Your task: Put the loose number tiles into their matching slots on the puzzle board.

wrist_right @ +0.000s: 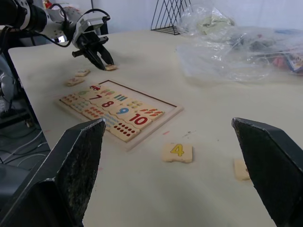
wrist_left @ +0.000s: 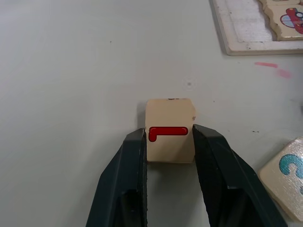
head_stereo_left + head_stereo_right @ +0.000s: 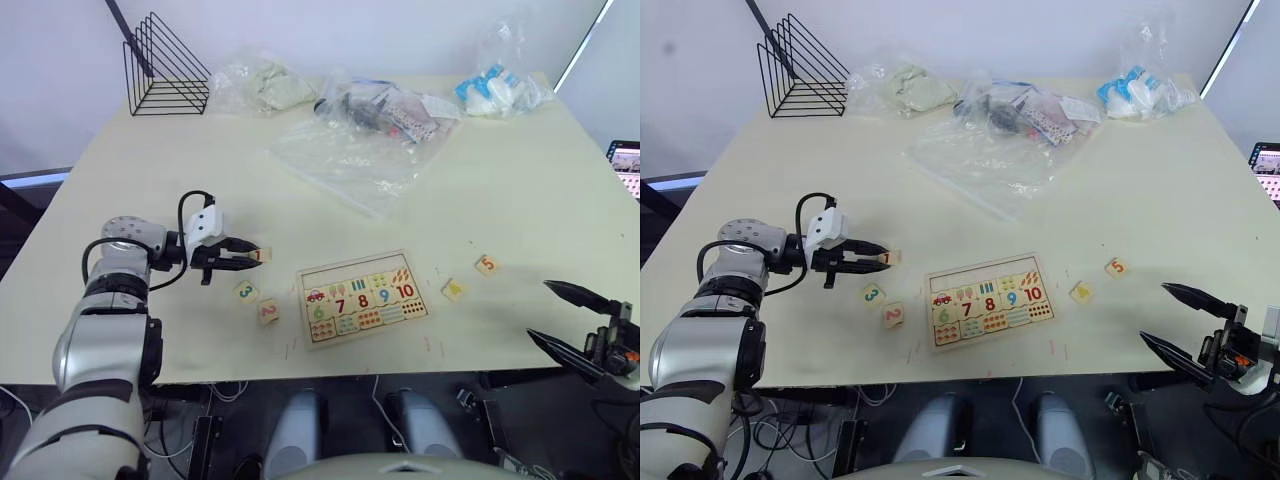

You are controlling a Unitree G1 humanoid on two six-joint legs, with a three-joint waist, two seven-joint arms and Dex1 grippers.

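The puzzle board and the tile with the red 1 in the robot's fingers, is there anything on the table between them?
No. In the left eye view, bare table separates the 1 tile from the puzzle board; the 3 tile and 2 tile lie nearer the robot.

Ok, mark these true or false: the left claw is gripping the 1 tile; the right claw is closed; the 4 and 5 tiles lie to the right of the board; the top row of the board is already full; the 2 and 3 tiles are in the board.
1. The left claw is gripping the 1 tile: true.
2. The right claw is closed: false, it is open and holds nothing.
3. The 4 tile and the 5 tile lie right of the puzzle board: true.
4. The board's top row is full: false, its slots are bare.
5. The 2 tile and 3 tile are in the board: false, they lie loose on the table, left of it.
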